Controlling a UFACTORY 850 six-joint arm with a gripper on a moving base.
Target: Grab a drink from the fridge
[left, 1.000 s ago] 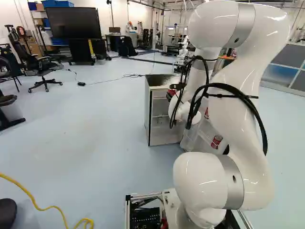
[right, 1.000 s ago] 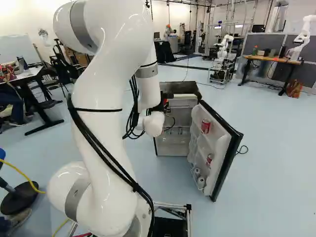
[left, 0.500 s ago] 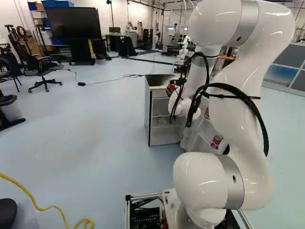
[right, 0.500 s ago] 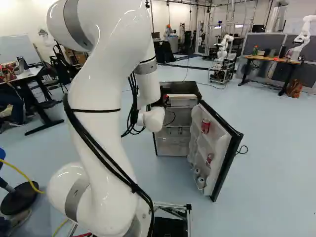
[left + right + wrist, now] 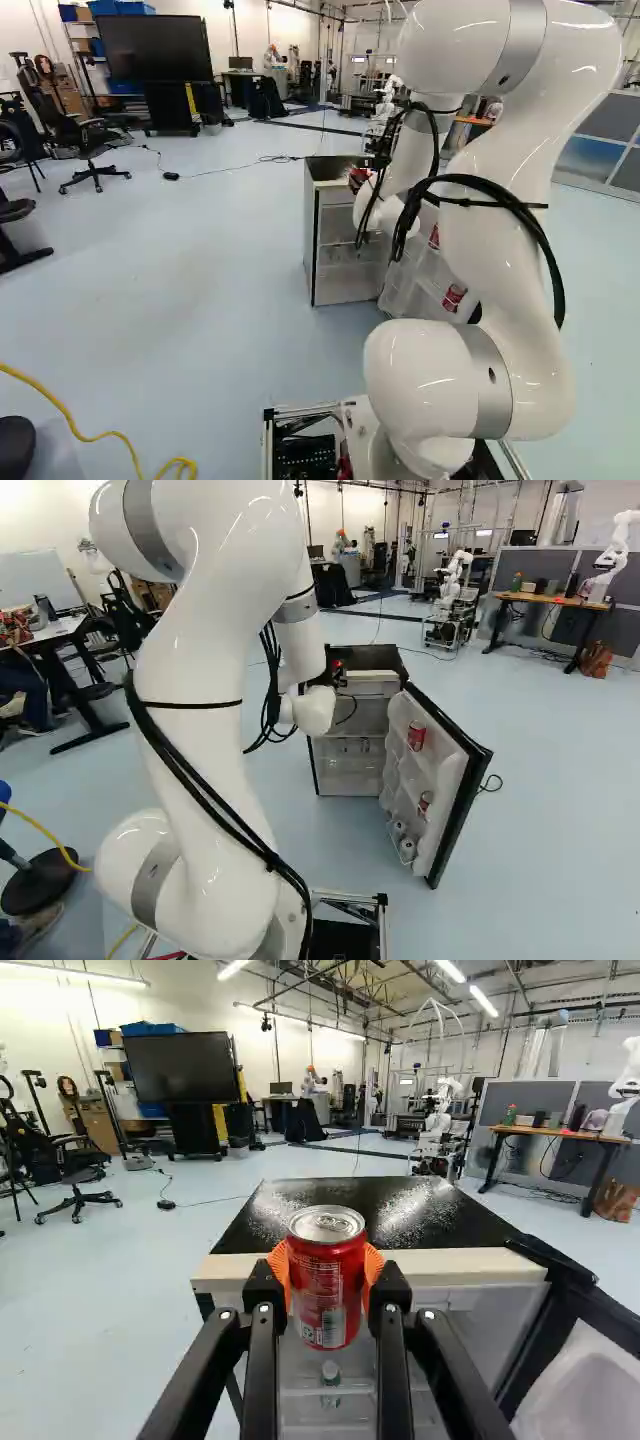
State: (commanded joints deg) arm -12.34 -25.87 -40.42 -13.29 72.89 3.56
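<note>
The red drink can (image 5: 325, 1290) is upright in the claw (image 5: 362, 178), pinched between the two orange pads (image 5: 281, 1268) that press on it from either side (its silvery lid, pull tab and all, faces up). In the wrist view it is in front of the fridge's (image 5: 430, 1266) pale upper edge, whose black top, speckled with white, spreads out beyond. Lower down, a small bottle (image 5: 330, 1374) shows inside the fridge. The door (image 5: 462, 813) is swung wide open, with a red can (image 5: 416, 735) in its upper rack, a second red can (image 5: 425, 802) lower, and two pale round-ended containers (image 5: 407, 849) near the bottom. The white arm (image 5: 215, 730), black cables strapped along it, reaches over to the fridge. Farther off are a large dark screen (image 5: 157, 48), an office chair (image 5: 90, 140) and, across the room, another robot (image 5: 457, 575).
</note>
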